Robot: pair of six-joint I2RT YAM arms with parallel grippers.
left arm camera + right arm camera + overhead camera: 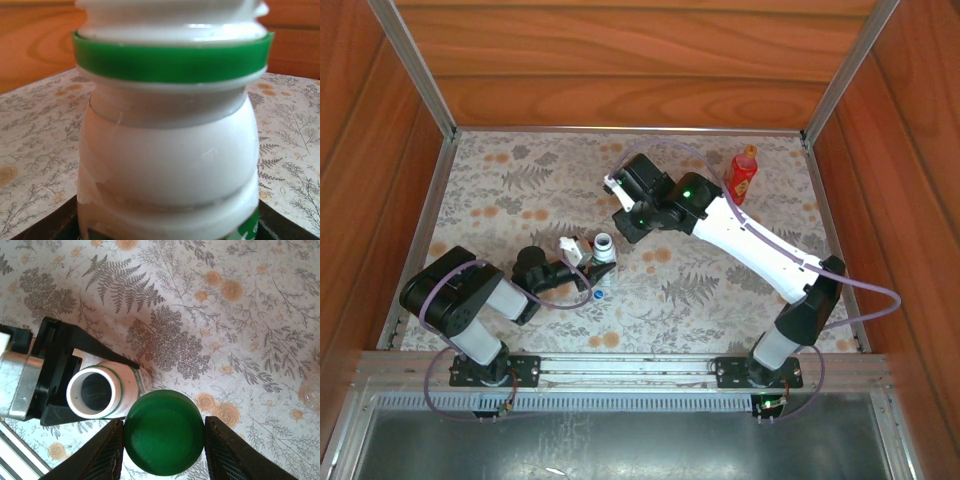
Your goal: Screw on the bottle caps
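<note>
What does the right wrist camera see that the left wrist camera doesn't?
Only the right wrist view: the green cap pinched in the right gripper, the white bottle seen from above with its mouth open, and the left gripper clamping it. Only the left wrist view: the bottle's side close up, the green ring under its threads, and the wooden wall behind. Both: the white bottle and the flowery table cover.

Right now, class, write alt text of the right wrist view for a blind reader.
A green cap, pinched between the right arm's fingers, hangs close beside the open mouth of a white bottle held by the left arm's fingers. A fern-patterned table lies behind.
</note>
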